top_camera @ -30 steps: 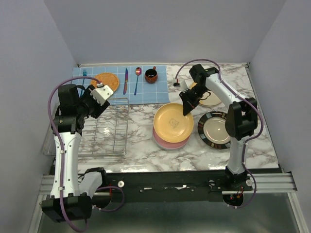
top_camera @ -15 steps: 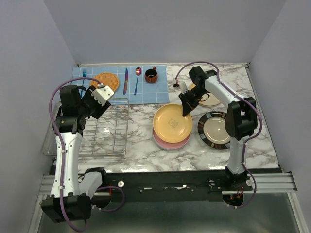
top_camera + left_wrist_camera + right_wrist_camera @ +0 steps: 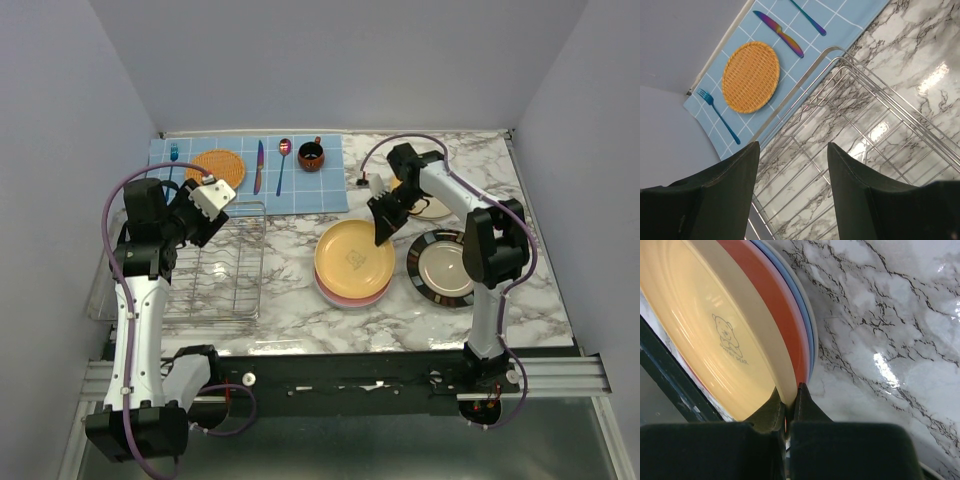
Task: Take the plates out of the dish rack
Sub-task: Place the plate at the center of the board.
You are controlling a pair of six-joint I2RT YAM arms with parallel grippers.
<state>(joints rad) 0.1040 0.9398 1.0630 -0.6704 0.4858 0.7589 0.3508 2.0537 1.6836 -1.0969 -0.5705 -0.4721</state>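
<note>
Yellow-orange plate (image 3: 352, 258) face-up atop pink plate (image 3: 345, 298), rim in right gripper (image 3: 383, 236)

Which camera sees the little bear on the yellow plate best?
The right wrist view: the bear drawing on the yellow plate is close and clear there. The top view shows the whole plate, the bear just a faint mark. The left wrist view misses it.

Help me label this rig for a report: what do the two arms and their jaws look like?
Both the left arm and the right arm have white tubular links between bulky black joints. A purple cable loops along each arm. The jaws are matte black, broad and flat-faced. No markings on them are legible.
</note>
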